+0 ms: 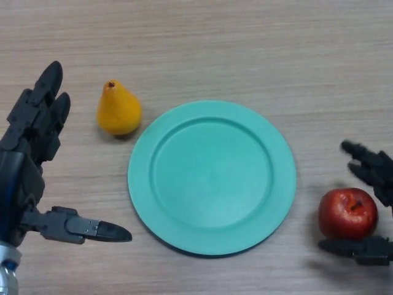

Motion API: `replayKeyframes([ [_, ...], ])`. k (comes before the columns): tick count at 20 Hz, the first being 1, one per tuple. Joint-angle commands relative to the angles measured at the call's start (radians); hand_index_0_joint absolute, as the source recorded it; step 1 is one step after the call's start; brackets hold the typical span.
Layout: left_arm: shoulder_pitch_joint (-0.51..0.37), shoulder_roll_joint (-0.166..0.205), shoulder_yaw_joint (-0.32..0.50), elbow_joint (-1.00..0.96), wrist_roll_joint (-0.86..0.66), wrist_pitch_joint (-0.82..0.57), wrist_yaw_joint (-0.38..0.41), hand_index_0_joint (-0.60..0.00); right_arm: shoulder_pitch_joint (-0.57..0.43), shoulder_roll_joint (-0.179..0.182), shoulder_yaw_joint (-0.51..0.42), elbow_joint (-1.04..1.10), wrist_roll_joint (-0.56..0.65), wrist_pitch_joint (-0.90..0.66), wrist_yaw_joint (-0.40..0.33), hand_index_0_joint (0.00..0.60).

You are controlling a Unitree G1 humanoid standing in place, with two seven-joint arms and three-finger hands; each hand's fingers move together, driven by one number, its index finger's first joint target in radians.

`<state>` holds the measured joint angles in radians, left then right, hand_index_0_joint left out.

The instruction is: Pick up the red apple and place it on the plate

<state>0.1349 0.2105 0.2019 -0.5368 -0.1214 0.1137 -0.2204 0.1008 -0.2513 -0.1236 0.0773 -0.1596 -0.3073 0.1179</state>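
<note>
At the far left the left hand [27, 153] lies over the wooden surface [245, 43], fingers [46, 92] straight and pointing away toward the far side, thumb stretched out to the right near the near edge; it is released and holds nothing. Just right of those fingers stands a yellow pear [118, 110], upright, its narrow stem end pointing to the far side and its long axis running near to far. The pear sits just beside the plate's far-left rim, a thin gap between them.

The green plate [212, 178] fills the middle, round and flat on the surface, with nothing on it.

Right of the plate, near its near-right rim but apart from it, rests the apple [347, 212], red and round, with no clear long axis; its short stem shows on top, leaning toward the right. The apple is on the surface, not on the plate.

At the right edge the right hand [374, 172] brackets the apple: fingers on its far side, the thumb along its near side, spread and not yet closed on it.
</note>
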Motion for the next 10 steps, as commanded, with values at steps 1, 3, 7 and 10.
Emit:
replayKeyframes([
  [1,-0.011,0.019,0.070,-0.066,0.003,-0.153,-0.008,0.000,-0.001,-0.012,-0.018,-0.117,0.045,-0.032,0.028,0.600],
  [3,-0.006,0.017,0.078,-0.068,0.000,-0.159,-0.011,0.000,-0.017,-0.008,-0.004,-0.129,0.058,-0.025,0.039,0.600],
  [7,-0.001,0.011,0.078,-0.089,-0.017,-0.156,-0.009,0.000,-0.042,0.021,0.058,-0.313,0.102,0.139,0.006,0.600],
  [10,0.002,0.010,0.077,-0.113,-0.054,-0.124,-0.018,0.000,-0.160,0.032,0.123,-0.345,-0.001,0.204,-0.079,0.600],
])
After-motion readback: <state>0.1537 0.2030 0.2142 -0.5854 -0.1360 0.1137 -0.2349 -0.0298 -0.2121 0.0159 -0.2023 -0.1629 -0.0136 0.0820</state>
